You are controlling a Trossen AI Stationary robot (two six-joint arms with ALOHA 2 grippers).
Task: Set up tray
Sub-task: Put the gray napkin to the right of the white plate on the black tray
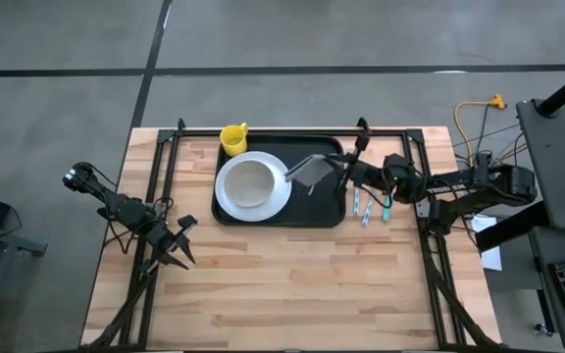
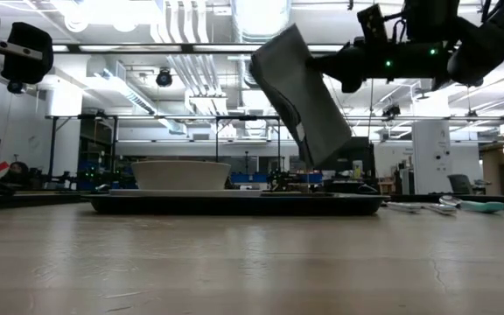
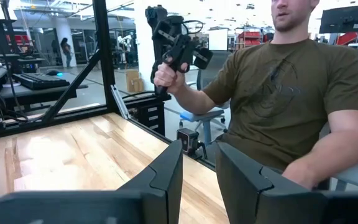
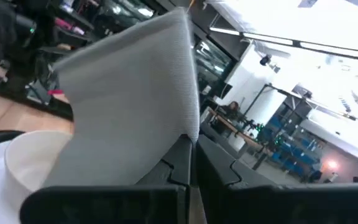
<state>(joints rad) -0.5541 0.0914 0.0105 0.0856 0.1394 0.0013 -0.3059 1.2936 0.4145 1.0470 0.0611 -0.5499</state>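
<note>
The black tray lies at the table's far middle. It carries a white plate with a white bowl on it. A yellow cup stands at the tray's far left corner. My right gripper is above the tray's right part, shut on a grey napkin. My left gripper waits open over the table's left side, touching nothing. My right gripper pinches the grey napkin between its two fingers at one edge, coming level from the table's right. The napkin is lifted clear and hangs tilted below and left of the fingers, its lower corner above the tray.
Teal-handled utensils lie on the wood just right of the tray. Black frame bars run along the table's far edge and both sides. A seated person holding a controller is at the table's near side. Bare wood fills the near half.
</note>
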